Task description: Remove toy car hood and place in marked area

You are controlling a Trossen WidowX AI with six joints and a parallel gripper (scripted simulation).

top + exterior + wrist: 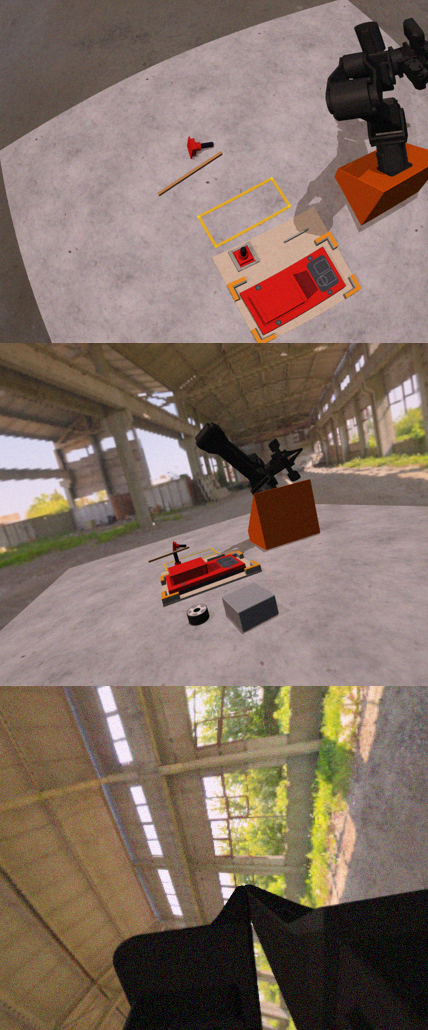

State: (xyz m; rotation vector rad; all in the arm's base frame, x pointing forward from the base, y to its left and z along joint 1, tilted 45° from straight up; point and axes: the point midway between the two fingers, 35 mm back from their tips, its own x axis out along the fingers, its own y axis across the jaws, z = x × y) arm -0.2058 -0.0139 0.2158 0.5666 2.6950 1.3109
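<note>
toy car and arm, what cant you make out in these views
- Toy car: wrist view misses it, aimed at roof and windows.
- Hood seam: too small in exterior view.
- End effector: shut; top view crops it at the right edge.
- Marked area: car hides part of it in exterior view.

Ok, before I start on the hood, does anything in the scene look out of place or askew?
One red clamp piece lies tipped on its side on the table, away from the board, beside a loose wooden stick. Its twin stands upright in its socket. The gripper is shut, pointing skyward.
</note>
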